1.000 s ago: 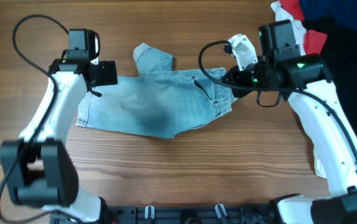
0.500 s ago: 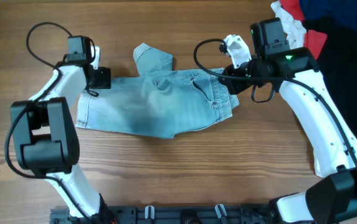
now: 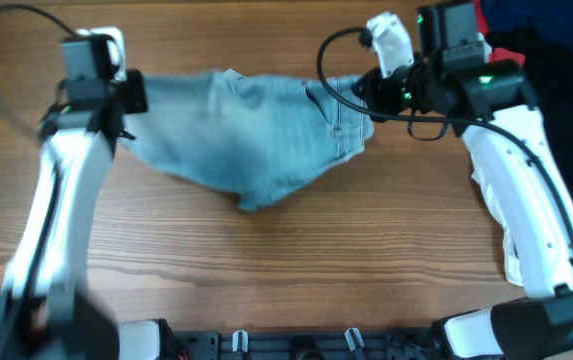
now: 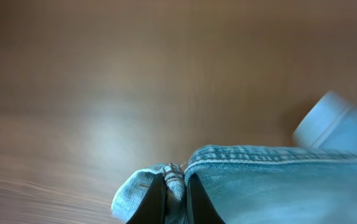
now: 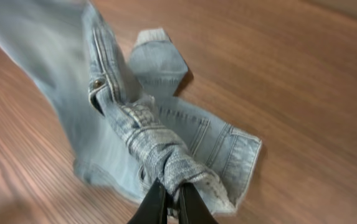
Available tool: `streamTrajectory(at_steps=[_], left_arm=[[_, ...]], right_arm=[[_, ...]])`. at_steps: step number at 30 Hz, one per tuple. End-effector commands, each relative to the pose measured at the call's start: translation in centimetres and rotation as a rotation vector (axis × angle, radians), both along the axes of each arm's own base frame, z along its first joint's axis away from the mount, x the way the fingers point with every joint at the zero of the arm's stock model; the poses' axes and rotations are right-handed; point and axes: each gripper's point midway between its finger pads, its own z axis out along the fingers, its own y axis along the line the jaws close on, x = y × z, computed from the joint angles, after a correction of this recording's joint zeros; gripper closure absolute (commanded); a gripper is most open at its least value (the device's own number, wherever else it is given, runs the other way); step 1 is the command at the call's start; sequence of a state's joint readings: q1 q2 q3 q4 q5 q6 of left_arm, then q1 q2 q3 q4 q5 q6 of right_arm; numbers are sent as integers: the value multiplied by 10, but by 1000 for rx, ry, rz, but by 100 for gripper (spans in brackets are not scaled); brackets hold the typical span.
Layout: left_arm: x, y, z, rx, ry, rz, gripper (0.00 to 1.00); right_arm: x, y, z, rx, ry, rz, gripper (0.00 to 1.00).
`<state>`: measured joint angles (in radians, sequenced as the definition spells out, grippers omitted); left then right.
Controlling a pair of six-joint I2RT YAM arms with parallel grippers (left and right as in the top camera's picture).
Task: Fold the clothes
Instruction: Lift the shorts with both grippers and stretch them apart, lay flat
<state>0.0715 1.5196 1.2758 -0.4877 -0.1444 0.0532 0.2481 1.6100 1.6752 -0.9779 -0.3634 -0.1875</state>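
Note:
The light-blue denim shorts [image 3: 251,135] hang stretched between both arms above the wooden table, sagging in the middle. My left gripper [image 3: 126,95] is shut on the shorts' left corner; in the left wrist view its dark fingers [image 4: 156,199] pinch a fold of denim [image 4: 271,180]. My right gripper [image 3: 361,95] is shut on the bunched waistband at the right end. The right wrist view shows the rolled denim [image 5: 159,149] clamped between its fingers [image 5: 155,204], with a cuffed hem [image 5: 156,62] hanging below.
A pile of other garments, white [image 3: 461,22], red [image 3: 506,65], navy [image 3: 536,20] and black [image 3: 566,100], lies at the table's back right corner. A white cloth [image 3: 514,250] lies by the right arm. Black fixtures line the front edge [image 3: 296,345].
My left gripper closed on the shorts' left corner. Both arms then lifted the shorts off the table and toward the back, stretching them out.

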Motion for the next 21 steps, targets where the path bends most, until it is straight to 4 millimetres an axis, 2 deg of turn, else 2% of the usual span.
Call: streamTrajectory(at_steps=[1,3,5,6,8,10,12,14,16,17,18,20,21], left_arm=[[-54,5,141,14,-362,64,96],[-97,4,197,26,-523,74,96],[-138,2,236,35,-651,83,96],[-161,1,253,37,-716,83,96],[-200,-2,279,40,-821,82,96],[-230,-4,293,42,-892,82,96],[-245,-6,298,39,-924,83,96],[-241,-6,295,23,-911,84,96],[-222,-5,283,18,-854,85,96],[-212,-4,278,17,-826,85,96],[-190,-2,265,15,-767,86,96],[-159,0,245,13,-687,87,96],[-138,2,230,11,-632,88,96]], right_arm=[[-18,-7,90,44,-191,-14,96],[-41,-12,123,65,-246,-20,96],[-63,-18,146,87,-283,-30,96],[-80,-22,161,101,-314,-36,96],[-115,-31,189,133,-379,-47,96],[-146,-39,211,166,-450,-57,96],[-179,-56,234,180,-552,-105,96],[-182,-70,239,158,-584,-177,96],[-167,-71,231,132,-557,-199,96],[-152,-67,223,118,-522,-199,96],[-128,-65,208,84,-468,-217,95],[-93,-59,183,43,-389,-228,96],[-70,-54,165,19,-334,-230,96]])
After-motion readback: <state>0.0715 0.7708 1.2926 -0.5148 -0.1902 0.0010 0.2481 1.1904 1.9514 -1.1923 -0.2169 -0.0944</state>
